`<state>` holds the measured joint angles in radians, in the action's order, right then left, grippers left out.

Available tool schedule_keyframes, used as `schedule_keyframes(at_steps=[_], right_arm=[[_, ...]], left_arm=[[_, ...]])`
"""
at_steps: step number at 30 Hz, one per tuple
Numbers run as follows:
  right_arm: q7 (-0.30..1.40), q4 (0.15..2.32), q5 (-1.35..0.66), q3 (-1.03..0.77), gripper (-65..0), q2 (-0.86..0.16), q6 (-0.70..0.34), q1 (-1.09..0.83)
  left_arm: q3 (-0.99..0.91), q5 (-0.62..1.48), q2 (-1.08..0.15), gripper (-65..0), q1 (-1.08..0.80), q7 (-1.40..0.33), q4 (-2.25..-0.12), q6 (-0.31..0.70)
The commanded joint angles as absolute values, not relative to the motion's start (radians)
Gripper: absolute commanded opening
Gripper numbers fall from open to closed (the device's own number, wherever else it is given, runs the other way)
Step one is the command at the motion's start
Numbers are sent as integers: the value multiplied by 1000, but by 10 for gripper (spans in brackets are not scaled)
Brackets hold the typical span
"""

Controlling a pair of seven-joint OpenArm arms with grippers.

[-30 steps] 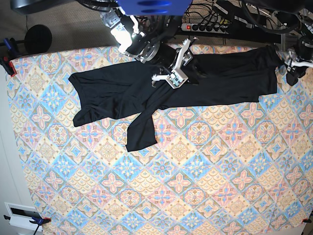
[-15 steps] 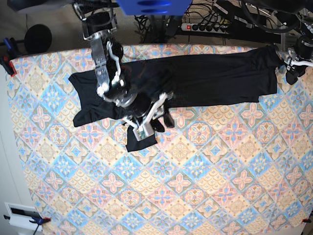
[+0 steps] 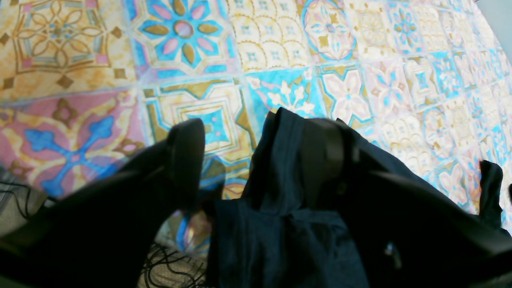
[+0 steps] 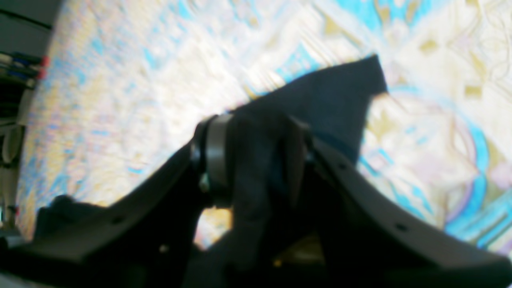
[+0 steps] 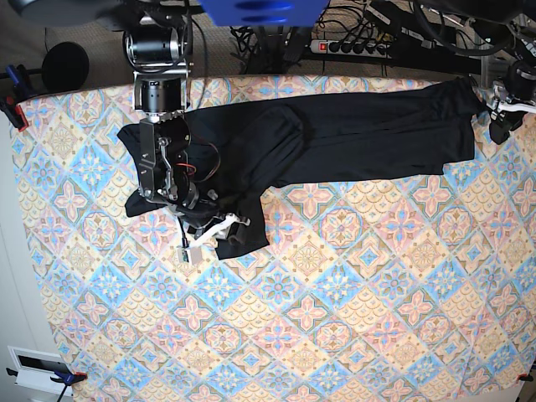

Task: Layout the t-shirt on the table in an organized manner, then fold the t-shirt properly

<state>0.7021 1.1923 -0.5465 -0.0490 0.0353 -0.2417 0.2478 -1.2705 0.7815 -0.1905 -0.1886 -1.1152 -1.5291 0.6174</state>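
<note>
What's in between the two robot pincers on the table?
In the base view, the black t-shirt stretches nearly the whole way from the right pincer to the left pincer, lying on the patterned table.

The t-shirt [image 5: 335, 134] lay stretched across the far part of the table [image 5: 335, 318]. The left gripper [image 5: 501, 110] sat at its right end by the table's edge; the right gripper [image 5: 209, 234] was above its nearer left flap.
</note>
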Motion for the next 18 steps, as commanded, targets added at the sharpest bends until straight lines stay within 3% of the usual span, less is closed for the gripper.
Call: schedule_keyframes(at_steps=[1, 9, 18], right_arm=[[674, 1199, -558, -51, -447, 38, -255, 285], [630, 1086, -558, -51, -447, 31, -255, 363], [559, 987, -556, -51, -447, -42, -255, 383]], left_arm=[[-1277, 802, -211, -273, -186, -1092, -1544, 621], [-1276, 802, -211, -273, -185, -1092, -1544, 621], [-1274, 802, -214, -273, -185, -1090, -1544, 621]])
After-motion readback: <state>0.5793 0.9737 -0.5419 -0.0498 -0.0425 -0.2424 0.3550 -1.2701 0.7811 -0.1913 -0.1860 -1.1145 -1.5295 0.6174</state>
